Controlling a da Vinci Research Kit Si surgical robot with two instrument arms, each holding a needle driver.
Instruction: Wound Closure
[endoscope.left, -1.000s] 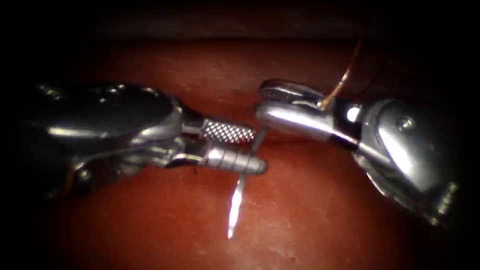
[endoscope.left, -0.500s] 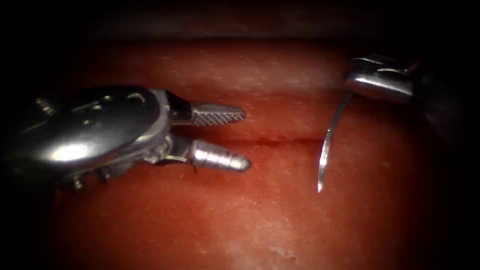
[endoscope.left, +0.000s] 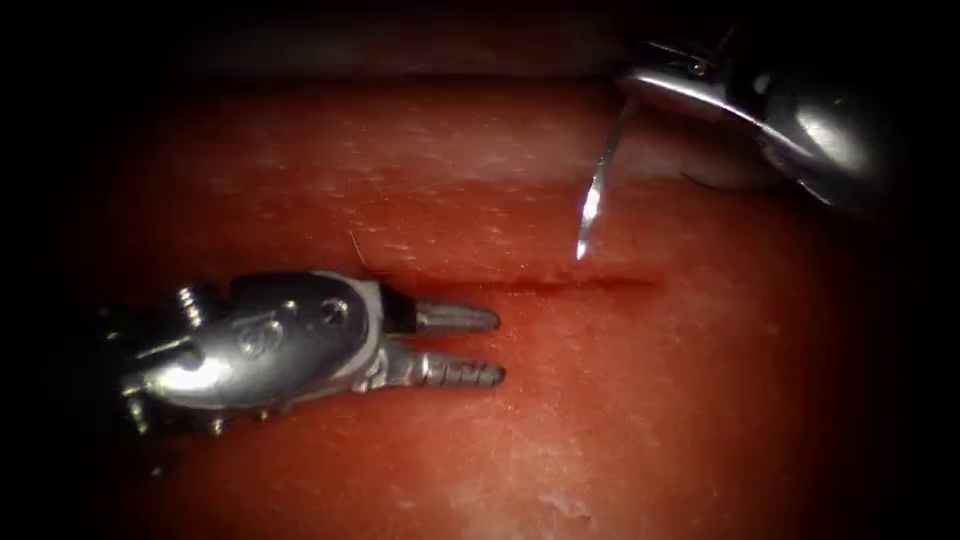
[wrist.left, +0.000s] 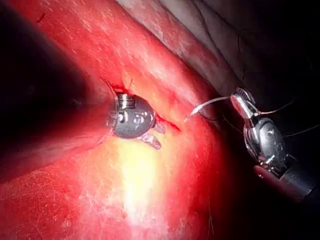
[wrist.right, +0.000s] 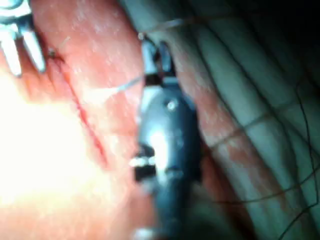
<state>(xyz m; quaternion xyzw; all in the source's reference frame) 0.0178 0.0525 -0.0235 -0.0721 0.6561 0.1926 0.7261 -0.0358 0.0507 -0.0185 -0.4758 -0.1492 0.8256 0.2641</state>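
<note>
The right pincer is clenched on the needle, grasping it at the blunt, thread-bearing end of its curve. The needle hangs down from the jaws, clear of the tissue, with its point just above the cut, toward the cut's right portion in the endoscope view. The needle is not in the tissue. In the left wrist view the same needle extends from the right pincer toward the cut, its point free in the air. Dark thread trails from the right pincer's held end of the needle across the dark background. The left pincer is released and grasps nothing: its two jaws stand apart, pointing toward the picture's right, and lie low over the tissue just below the left end of the cut. In the left wrist view the left pincer sits just beside the cut with its jaws parted. In the right wrist view the right pincer holds the needle over the tissue, and the left pincer lies well apart from it with jaws parted.
</note>
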